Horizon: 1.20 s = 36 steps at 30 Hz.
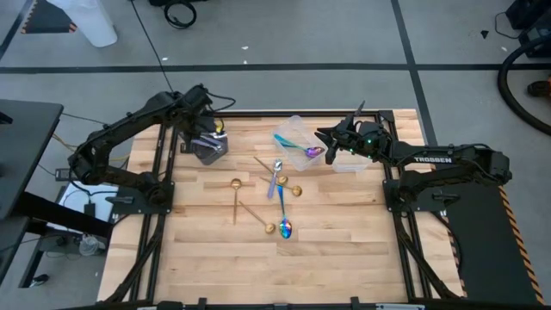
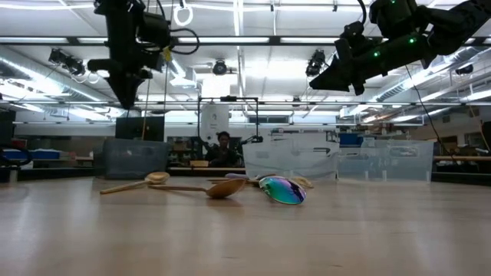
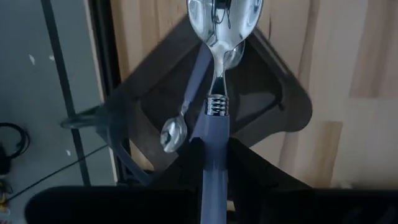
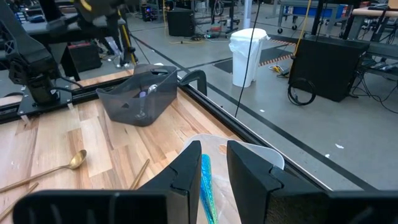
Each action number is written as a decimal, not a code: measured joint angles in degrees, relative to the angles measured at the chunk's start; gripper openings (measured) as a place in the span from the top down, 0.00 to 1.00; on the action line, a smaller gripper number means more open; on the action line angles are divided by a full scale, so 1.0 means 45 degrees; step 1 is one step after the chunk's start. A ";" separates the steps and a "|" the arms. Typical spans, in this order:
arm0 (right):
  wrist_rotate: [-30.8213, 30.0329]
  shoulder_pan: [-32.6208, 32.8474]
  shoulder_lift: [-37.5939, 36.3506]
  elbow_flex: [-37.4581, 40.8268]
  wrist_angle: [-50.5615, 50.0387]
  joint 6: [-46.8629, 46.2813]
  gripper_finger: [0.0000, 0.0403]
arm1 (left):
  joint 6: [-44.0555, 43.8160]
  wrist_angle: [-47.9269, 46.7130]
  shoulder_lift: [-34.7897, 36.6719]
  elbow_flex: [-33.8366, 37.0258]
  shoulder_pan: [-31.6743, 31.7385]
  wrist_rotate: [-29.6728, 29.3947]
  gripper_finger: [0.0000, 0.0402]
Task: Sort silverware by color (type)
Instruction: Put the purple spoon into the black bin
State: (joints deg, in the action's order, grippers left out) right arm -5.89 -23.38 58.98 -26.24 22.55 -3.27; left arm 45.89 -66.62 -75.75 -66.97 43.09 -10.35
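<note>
Silver spoon (image 3: 219,37) hangs pinched in left claw (image 3: 214,146) above dark tub (image 3: 273,106).

This is looking like a robotics lab or workshop in a large open hall. The wooden table (image 1: 327,250) is sitting on a grey concrete floor (image 1: 284,34) marked with dark tape lines, and cables are trailing across it. Long fluorescent ceiling lights (image 2: 245,38) and exposed rails are running overhead. Beyond the table, benches and shelving are standing crowded with equipment, and a person (image 2: 223,147) is sitting at what may be a workstation, though that far area is hard to read. A white bin (image 4: 247,56) and wheeled carts are standing about.
</note>
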 joint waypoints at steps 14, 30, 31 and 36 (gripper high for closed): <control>0.0000 0.0005 0.0000 0.0000 0.0005 -0.0005 0.78 | 0.0514 0.1844 0.0000 0.2539 0.0005 -0.2226 0.86; 0.0005 0.0002 -0.0003 0.0000 0.0165 -0.0055 0.78 | 0.0277 0.3095 -0.0064 0.3535 -0.0203 -0.3161 0.86; 0.0005 0.0000 -0.0005 0.0000 0.0170 -0.0063 0.78 | 0.0277 0.3195 -0.0112 0.3535 -0.0286 -0.3272 0.86; 0.0005 0.0000 -0.0003 0.0000 0.0170 -0.0141 0.78 | 0.0469 0.3241 -0.0749 0.3535 -0.0639 -0.3642 0.86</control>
State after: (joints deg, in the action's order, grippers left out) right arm -5.87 -23.38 58.97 -26.24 23.31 -3.90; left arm 48.00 -52.03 -79.12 -51.07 40.21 -26.73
